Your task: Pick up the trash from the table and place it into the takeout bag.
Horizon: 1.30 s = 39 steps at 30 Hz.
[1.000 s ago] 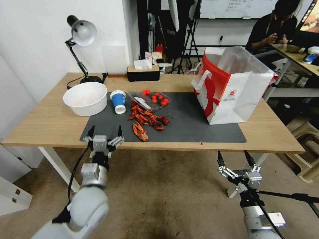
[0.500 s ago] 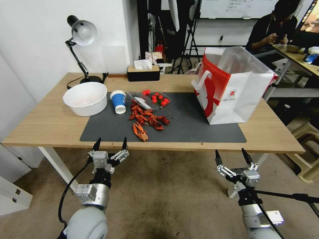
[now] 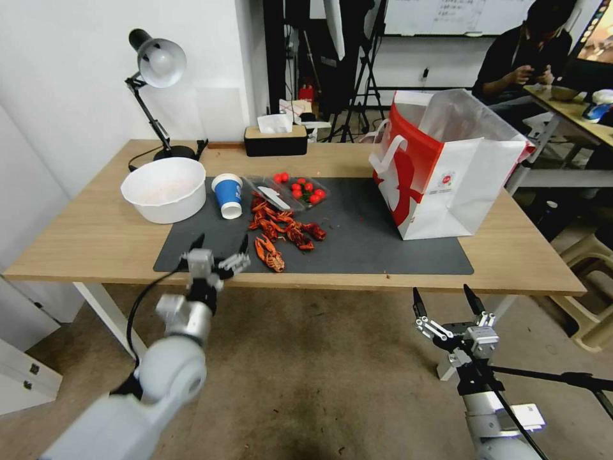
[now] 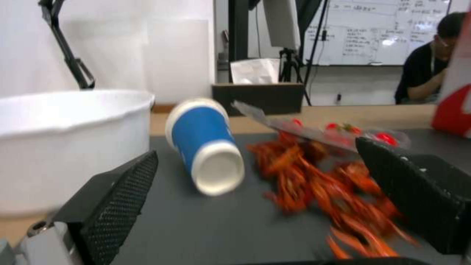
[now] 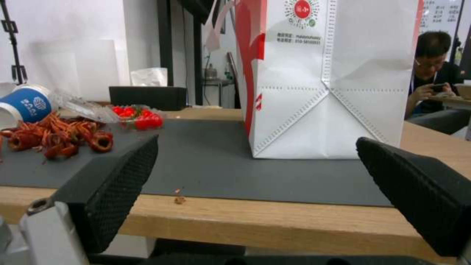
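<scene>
A blue paper cup [image 3: 227,195] sits tipped on the dark mat [image 3: 383,249] of the table [image 3: 83,243], its white base toward me [image 4: 206,143]. A white bowl [image 3: 164,190] stands to its left. A clear plastic tray of red tomatoes [image 3: 300,190] and a heap of red crayfish shells [image 3: 281,233] lie to its right. The white and red takeout bag [image 3: 447,172] stands upright at the mat's right end. My left gripper [image 3: 220,246] hovers open over the mat's front edge, short of the cup and just left of the shells. My right gripper [image 3: 447,300] hovers open in front of the table's front edge, facing the bag [image 5: 333,81].
A black desk lamp [image 3: 156,70] and a black tissue box [image 3: 275,139] stand along the table's back edge. Small crumbs [image 5: 179,200] lie near the front edge. Bare mat stretches between the shells and the bag. Another table [image 3: 575,108] is at far right.
My left gripper drew back from the table's front edge, then went forward over the front of the mat. The right gripper has barely moved.
</scene>
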Available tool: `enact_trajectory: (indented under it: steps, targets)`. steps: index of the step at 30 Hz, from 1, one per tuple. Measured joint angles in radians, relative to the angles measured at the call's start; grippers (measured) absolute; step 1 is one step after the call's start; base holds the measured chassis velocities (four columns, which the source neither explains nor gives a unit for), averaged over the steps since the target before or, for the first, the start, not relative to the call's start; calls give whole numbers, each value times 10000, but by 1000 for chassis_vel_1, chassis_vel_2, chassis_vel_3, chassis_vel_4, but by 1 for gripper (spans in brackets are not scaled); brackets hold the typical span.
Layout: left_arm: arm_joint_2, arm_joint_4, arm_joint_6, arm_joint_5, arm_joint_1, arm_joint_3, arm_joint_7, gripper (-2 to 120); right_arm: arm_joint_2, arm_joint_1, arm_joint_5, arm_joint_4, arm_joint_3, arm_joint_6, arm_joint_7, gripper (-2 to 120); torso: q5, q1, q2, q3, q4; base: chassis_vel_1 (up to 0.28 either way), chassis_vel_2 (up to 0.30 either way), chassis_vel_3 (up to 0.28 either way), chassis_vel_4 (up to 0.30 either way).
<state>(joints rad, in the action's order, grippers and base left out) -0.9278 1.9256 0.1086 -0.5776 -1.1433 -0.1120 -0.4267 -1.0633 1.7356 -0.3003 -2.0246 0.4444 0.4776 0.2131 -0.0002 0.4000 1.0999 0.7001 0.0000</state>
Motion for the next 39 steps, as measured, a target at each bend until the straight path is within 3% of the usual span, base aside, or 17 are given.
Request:
enact_trajectory:
  steps: [4, 11, 20, 29, 35, 37, 39]
  targets:
    - [-21, -1083, -364, -690, 1982, 1169, -530, 100, -19, 8, 1, 22, 47, -22, 14, 100, 3, 1, 0, 0, -3, 0, 0, 0, 0]
    - [-541, -2244, -932, -1336, 3239, 1849, -1275, 100, -21, 70, -15, 21, 149, -32, 29, 100, 1, 2, -1, 0, -1, 0, 0, 0, 0]
    - [-1088, -3514, -1032, -1512, 4119, 2013, -1579, 100, -72, 337, -59, 65, 357, 132, -26, 100, 3, 0, 0, -1, 0, 0, 0, 0, 0]
    - [-1638, -4150, -1219, -2014, 4647, 2164, -1730, 100, -84, 472, -93, 61, 471, 239, -52, 100, 2, 0, 1, -1, -1, 0, 0, 0, 0]
    - [-1877, -4622, -1488, -2267, 5007, 2201, -2259, 100, -73, 604, -151, 57, 573, 344, -86, 100, 3, 0, 1, -1, -1, 0, 0, 0, 0]
    - [-1876, -4725, -1518, -2314, 5080, 2201, -2319, 99, -72, 621, -159, 60, 587, 369, -89, 100, 1, 1, 1, -1, -1, 0, 0, 0, 0]
    - [-1840, -4842, -1570, -2382, 5191, 2201, -2425, 91, -73, 636, -169, 76, 593, 390, -97, 100, 2, 0, 1, -2, 0, 0, 0, 0, 0]
